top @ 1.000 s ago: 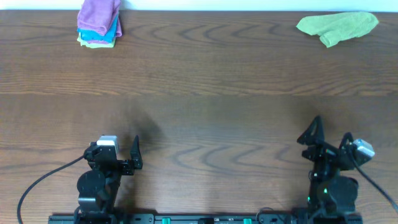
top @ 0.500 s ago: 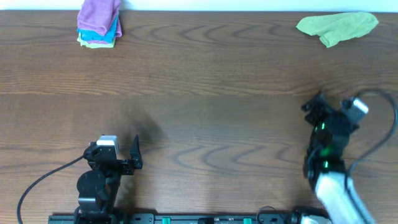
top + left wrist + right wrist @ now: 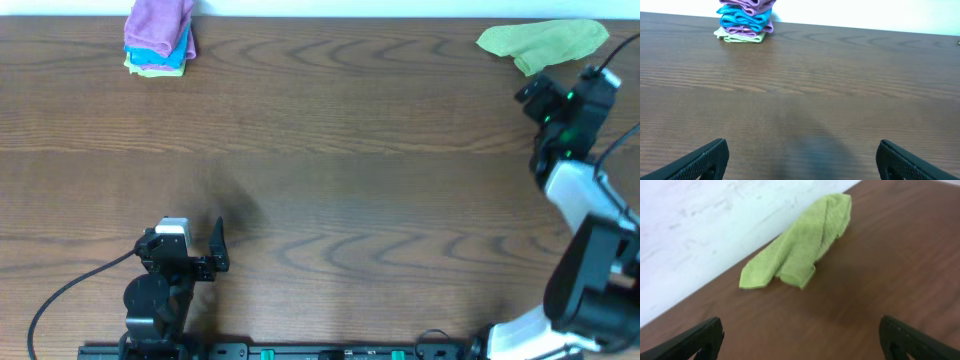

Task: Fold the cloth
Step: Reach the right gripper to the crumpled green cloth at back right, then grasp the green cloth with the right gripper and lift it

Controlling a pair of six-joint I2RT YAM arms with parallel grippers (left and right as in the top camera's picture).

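Fingers [image 3: 705, 159] of the left tool [image 3: 802, 159] stand wide apart at the bottom of its wrist view, holding nothing, with only brown wood grain between them. From overhead, the left arm sits folded low at the near edge of the bench [image 3: 330, 150], left of centre, and a black cable loops away from it toward the near-left corner.

On the other side, the right arm is stretched out across the bench toward the far-right corner. The right tool [image 3: 802, 339] also has its jaws spread wide and empty, its two dark fingertips showing at the lower corners of its wrist view. It points at the cloth [image 3: 800, 250] and is near it but not touching, with a strip of bare wood between them.

The cloth is lime green and lies loosely bunched into a long, rumpled shape at the far-right corner, close to the far edge and the white wall behind it.

Well apart from it, at the far-left edge, a stack of folded cloths [image 3: 158, 40] rests on the bench: purple on top, bright blue beneath, a pale yellowish-green one at the bottom.
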